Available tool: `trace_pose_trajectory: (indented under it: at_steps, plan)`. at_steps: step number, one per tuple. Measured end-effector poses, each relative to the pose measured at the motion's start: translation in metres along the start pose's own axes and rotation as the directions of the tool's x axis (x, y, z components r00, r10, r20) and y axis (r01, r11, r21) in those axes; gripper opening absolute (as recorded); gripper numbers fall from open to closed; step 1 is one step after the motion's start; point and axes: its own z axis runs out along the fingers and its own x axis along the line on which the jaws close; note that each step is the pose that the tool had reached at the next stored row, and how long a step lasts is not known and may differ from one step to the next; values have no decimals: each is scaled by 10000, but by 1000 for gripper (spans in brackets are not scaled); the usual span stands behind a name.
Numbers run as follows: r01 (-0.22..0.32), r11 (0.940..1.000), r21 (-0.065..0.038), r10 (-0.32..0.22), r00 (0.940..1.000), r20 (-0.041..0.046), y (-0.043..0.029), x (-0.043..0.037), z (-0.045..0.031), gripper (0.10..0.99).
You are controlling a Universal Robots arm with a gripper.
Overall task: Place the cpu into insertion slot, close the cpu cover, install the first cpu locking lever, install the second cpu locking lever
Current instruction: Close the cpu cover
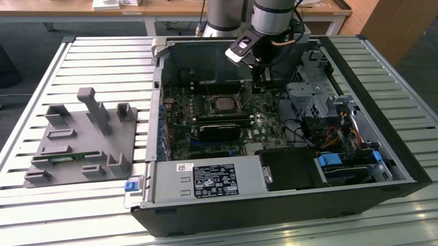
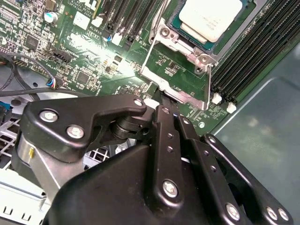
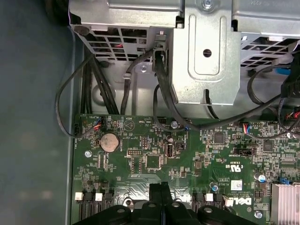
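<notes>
The cpu (image 2: 211, 16) lies silver top up in the insertion slot (image 2: 174, 22) on the green board; in the exterior view the cpu (image 1: 222, 104) sits mid-board. The cpu cover (image 2: 180, 89), a silver frame with a square window, stands swung open off the chip toward my gripper. My gripper (image 2: 161, 97) has its black fingers pressed together, tips at the cover's free edge. In the exterior view the gripper (image 1: 257, 88) hangs just behind and to the right of the slot. The first wrist view shows the fingers (image 3: 157, 191) shut above the board.
Long black memory slots (image 2: 253, 56) flank the socket. A thin lever rod (image 2: 149, 51) runs beside the cover. A black card (image 1: 219, 128) lies in front of the socket, a metal drive cage (image 1: 308, 97) and cables (image 3: 161, 93) to the right. A grey fixture (image 1: 82, 138) sits outside the case.
</notes>
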Motion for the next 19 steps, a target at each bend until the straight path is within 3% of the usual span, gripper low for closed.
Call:
trace_pose_trajectory:
  at_steps: [19]
  plan:
    - [0, 10000, 0, 0, 10000, 0, -41, 1, 3, 106]
